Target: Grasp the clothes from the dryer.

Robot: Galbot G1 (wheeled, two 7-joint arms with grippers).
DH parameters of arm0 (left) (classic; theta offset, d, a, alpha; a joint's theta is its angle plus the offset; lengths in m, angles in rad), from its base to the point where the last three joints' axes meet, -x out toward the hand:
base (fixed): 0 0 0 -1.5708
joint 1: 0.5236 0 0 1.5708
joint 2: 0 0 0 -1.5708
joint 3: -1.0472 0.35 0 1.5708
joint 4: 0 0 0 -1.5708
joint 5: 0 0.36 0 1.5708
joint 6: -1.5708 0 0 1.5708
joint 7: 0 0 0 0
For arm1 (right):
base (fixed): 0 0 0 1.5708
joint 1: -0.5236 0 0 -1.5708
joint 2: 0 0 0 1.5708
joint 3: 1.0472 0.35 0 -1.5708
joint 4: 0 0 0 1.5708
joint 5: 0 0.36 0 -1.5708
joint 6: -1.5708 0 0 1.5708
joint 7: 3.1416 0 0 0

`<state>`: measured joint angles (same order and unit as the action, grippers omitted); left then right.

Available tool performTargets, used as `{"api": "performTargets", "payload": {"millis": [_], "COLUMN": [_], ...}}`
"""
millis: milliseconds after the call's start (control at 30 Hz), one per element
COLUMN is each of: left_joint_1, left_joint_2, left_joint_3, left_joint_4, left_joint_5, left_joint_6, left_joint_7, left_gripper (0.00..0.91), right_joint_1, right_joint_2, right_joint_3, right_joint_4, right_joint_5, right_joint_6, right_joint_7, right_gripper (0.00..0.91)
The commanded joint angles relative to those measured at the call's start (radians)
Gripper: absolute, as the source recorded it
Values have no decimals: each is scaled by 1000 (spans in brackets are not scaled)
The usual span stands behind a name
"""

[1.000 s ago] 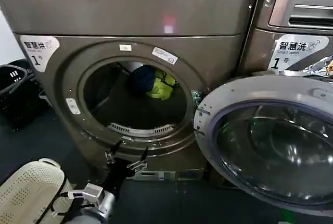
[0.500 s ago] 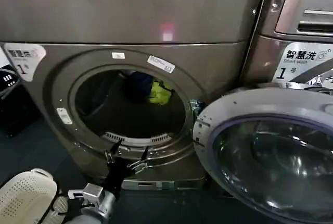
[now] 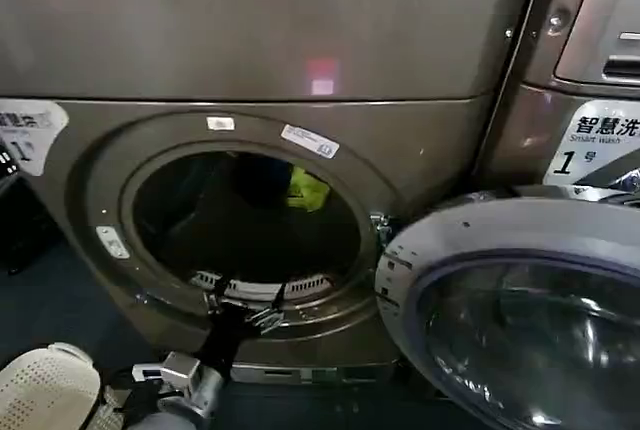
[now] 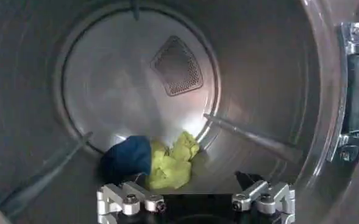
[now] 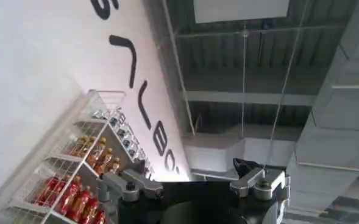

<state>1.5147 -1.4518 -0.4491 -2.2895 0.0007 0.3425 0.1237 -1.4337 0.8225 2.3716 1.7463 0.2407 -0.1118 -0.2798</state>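
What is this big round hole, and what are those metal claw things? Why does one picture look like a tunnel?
The round hole is the open mouth of a dryer. A robot took these pictures. One camera sits on its head. The claws are its left gripper, open at the dryer's lower rim. A camera on that wrist looks down the drum like a tunnel and sees the clothes, blue and yellow-green, lying at the back. Nothing is held yet. The right gripper is open too, pointing up toward the ceiling and a shelf of bottles.

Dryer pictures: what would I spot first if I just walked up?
Probably the bright yellow-green and navy clothes bundled at the back of the drum, beyond the dryer and its big round opening. Next, the left gripper, open at the opening's lower rim, and the glass door swung open on the right.
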Motion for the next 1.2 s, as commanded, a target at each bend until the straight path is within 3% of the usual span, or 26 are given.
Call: {"api": "performTargets", "payload": {"millis": [33, 967, 1067, 1200], "left_joint_1": [-1, -7, -17, -72], "left_joint_2": [-1, -4, -10, -11], "left_joint_3": [-3, 6, 10, 7], "left_joint_4": [-3, -2, 3, 39], "left_joint_5": [-6, 47, 173, 502], "left_joint_6": [-17, 8, 5, -33], "left_joint_7": [-1, -13, -19, -7], "left_gripper": [907, 907, 907, 907], "right_joint_1": [0, -5, -7, -18], "right_joint_2": [4, 8, 13, 13], "right_joint_3": [0, 20, 30, 58], "right_joint_4": [2, 10, 27, 39], "right_joint_5": [2, -1, -9, -24], "right_joint_6": [0, -9, -34, -57], "right_joint_7": [-2, 0, 0, -4], "right_gripper": [907, 907, 907, 907]}}
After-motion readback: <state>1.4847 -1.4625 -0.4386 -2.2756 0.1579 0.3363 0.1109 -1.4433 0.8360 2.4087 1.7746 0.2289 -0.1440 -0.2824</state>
